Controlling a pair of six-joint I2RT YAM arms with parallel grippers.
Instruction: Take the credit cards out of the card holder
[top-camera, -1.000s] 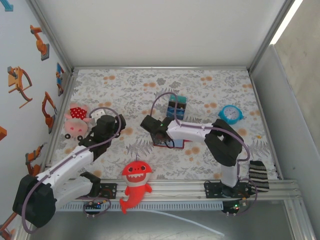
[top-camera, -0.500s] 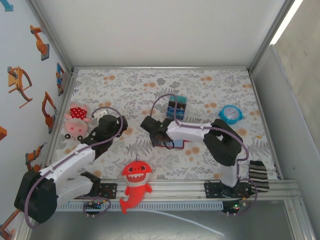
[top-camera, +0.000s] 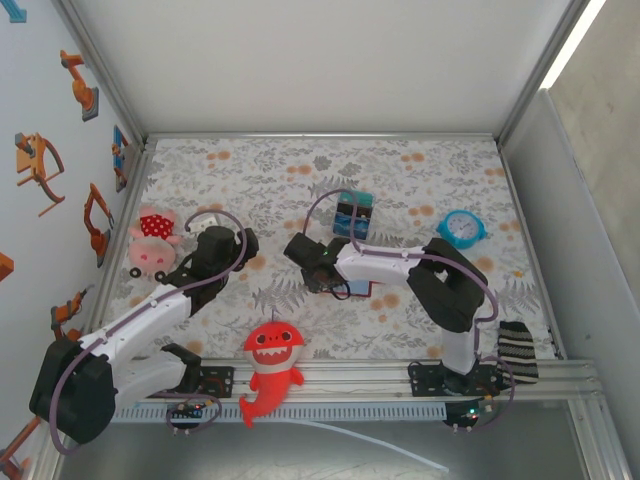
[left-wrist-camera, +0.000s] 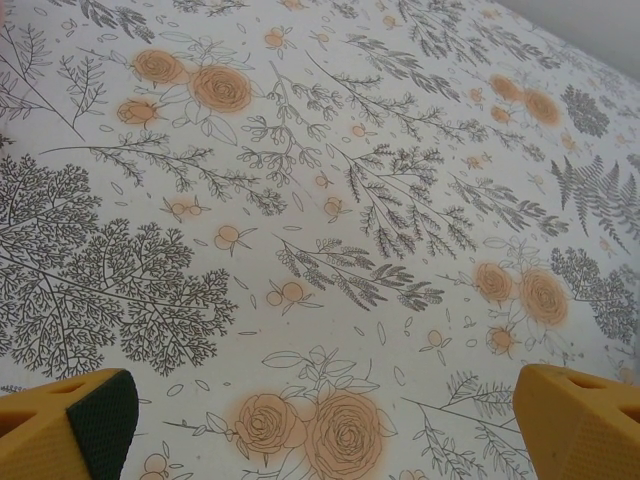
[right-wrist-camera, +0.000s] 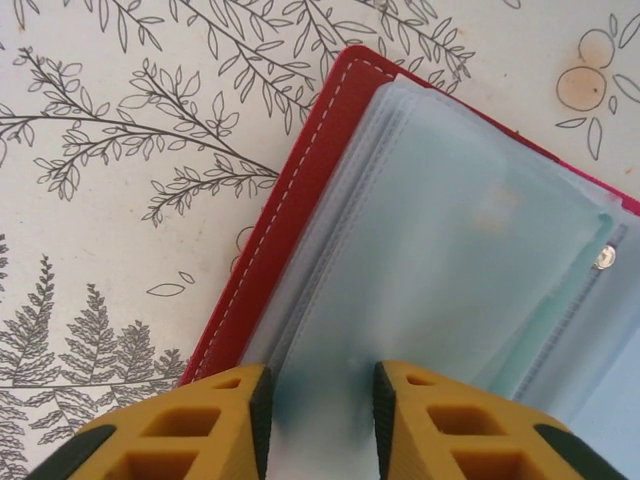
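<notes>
Two yellow, lattice-moulded fingers (right-wrist-camera: 170, 440) of the right gripper (right-wrist-camera: 318, 420) stand close together with a narrow gap. The frosted edge of a plastic sleeve (right-wrist-camera: 440, 250) lies in that gap, and whether the dark pads actually pinch it cannot be told. The sleeve belongs to the small dark red folding card holder (right-wrist-camera: 290, 200), which lies open and flat on the floral tablecloth (right-wrist-camera: 120, 200). It has a smooth, leather-like cover with white stitching, a fan of cloudy translucent pages, and a small metal snap stud (right-wrist-camera: 603, 257) toward 3 o'clock. In the right wrist view its stitched outer edge runs from 7 to 1 o'clock, and the pages spread toward 1 o'clock from the fingertips at 6 o'clock. A faint teal tint (right-wrist-camera: 540, 330) shows through the pages, too dim to tell as a card. From above, the card holder sits near the table's middle with its long axis roughly 9 to 3 o'clock and its 9 o'clock end under the right gripper. The left gripper (left-wrist-camera: 320, 430) hangs spread wide over bare cloth, well apart at 9 o'clock from the holder.
</notes>
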